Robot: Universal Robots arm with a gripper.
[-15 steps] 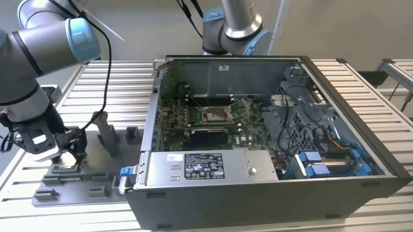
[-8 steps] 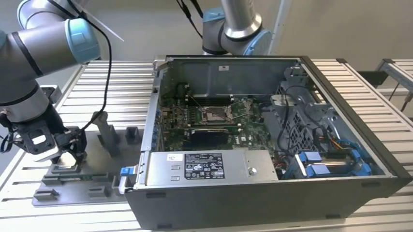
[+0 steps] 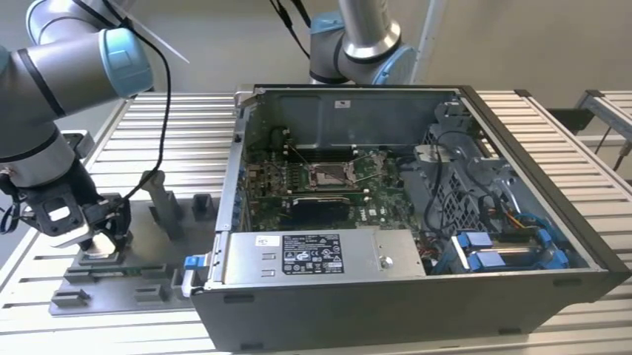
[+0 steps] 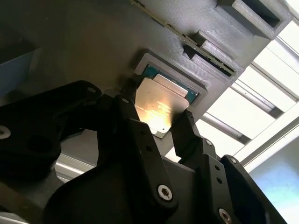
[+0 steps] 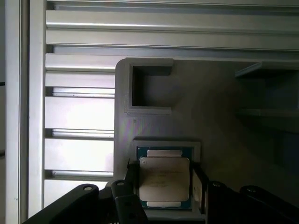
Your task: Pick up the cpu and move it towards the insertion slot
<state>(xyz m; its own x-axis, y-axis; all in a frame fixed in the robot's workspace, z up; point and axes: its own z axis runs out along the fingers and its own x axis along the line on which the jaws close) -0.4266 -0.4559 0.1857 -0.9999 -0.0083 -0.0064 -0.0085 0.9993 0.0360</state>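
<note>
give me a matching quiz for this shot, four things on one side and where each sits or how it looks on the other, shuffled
Things:
1. cpu
2. insertion slot
3. gripper
4. power supply box

Descriptions:
a. on the green board inside the computer case
b. lying in a recess of the grey fixture
c. silver with a white label
d. low over the grey fixture, at the exterior view's left

Pairs: 1-b, 2-a, 3-d, 4-c
</note>
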